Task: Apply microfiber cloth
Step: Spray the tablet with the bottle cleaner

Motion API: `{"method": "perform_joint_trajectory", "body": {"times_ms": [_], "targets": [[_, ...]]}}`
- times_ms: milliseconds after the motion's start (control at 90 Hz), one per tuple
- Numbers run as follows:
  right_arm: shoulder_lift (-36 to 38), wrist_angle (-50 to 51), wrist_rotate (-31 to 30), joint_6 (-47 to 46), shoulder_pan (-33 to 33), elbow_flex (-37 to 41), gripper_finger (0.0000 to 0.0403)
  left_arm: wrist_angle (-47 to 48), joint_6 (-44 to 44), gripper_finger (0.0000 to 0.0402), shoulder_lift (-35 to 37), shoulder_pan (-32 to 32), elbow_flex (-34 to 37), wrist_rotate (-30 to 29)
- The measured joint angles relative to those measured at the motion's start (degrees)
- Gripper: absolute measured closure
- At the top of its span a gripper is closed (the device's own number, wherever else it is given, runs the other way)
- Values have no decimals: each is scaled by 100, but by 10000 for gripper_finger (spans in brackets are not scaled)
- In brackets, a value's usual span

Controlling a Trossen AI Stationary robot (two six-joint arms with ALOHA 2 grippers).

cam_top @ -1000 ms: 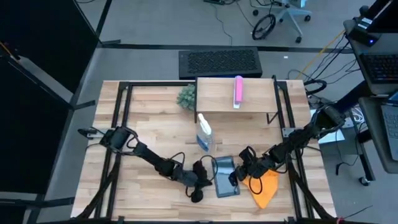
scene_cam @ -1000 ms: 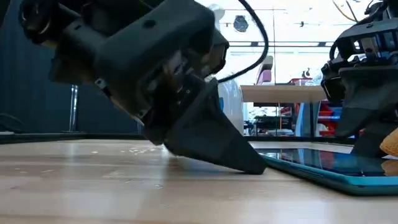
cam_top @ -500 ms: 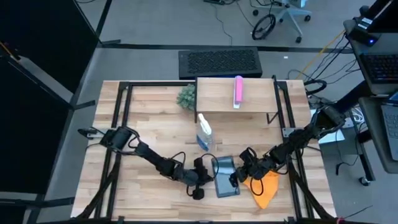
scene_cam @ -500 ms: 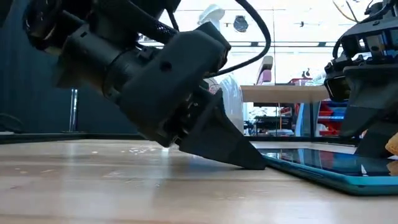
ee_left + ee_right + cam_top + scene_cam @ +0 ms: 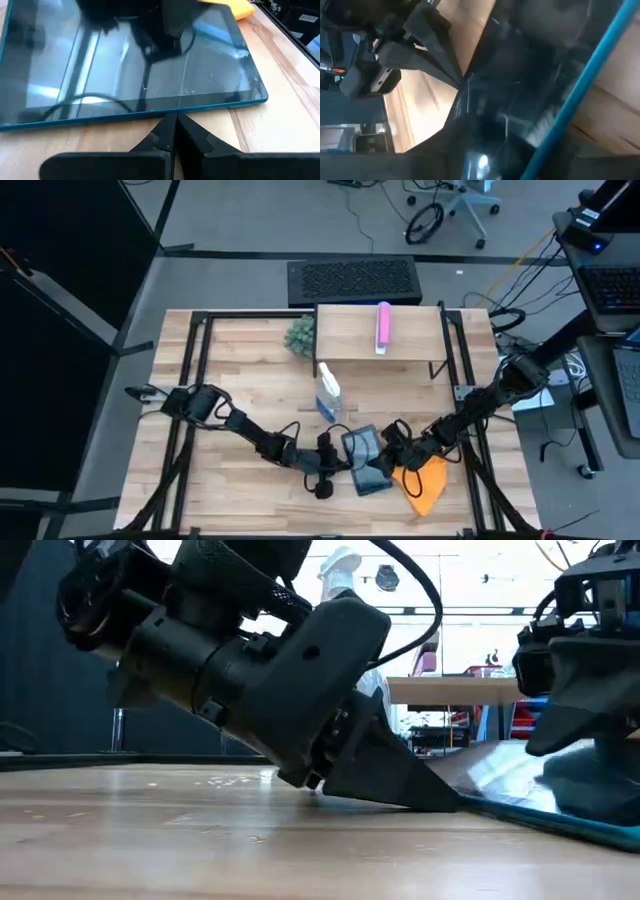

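Near table's front edge: left gripper (image 5: 175, 131), fingers pressed together and empty, tips against tablet (image 5: 366, 461) edge. Right gripper (image 5: 392, 452) over tablet, finger gap indiscernible; orange microfiber cloth (image 5: 428, 482) just beside.

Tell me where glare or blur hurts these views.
Left wrist view: the tablet glass mirrors dark arm shapes and pale streaks. Right wrist view: smeared and dim, though the tablet's teal edge reads. Low view: the left gripper looms large against a washed-out, bright room. High view: evenly lit, orange cloth plain.
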State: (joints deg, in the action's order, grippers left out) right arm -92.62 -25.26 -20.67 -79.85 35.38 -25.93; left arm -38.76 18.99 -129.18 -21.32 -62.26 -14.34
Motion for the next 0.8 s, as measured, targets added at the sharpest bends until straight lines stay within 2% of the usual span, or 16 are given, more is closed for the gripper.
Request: {"method": "perform_joint_trajectory", "body": {"times_ms": [200,311,367,467,533,633,800], "targets": [[49,-211,-140,203,29,-7,374,113,19,402,67,-77,-66,5],[192,-263,-175,381,165,-15,381,497,20,402,344,-201,-73,-90],[358,-186,-167,574,254,-6,385,895,22,402,614,-291,-72,-264],[782,73,-506,1023,437,-25,393,1908,19,402,1330,-488,-75,-611],[1120,624,-717,1303,545,-143,396,2559,17,402,1818,-603,-81,-781],[1690,2036,-1126,1525,648,-548,396,3596,61,402,2559,-729,-81,-1244],[2178,4971,-1770,1482,414,-1222,396,5633,1023,402,3399,-813,-94,-2318]]}}
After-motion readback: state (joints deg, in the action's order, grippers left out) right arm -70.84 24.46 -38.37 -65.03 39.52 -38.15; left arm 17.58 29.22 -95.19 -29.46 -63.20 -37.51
